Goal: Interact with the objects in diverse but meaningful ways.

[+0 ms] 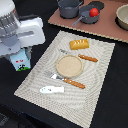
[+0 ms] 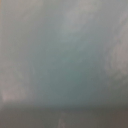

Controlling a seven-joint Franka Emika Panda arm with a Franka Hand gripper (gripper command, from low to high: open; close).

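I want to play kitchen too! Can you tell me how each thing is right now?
claw, at the milk carton; closed on it or not, cannot tell.
milk carton, at the claw, off the mat.
bread loaf, lying on the mat.
plate, empty, on the mat.
fish, flat on the mat.
pot, upright on the brown tray.
tomato, in a dark pan.
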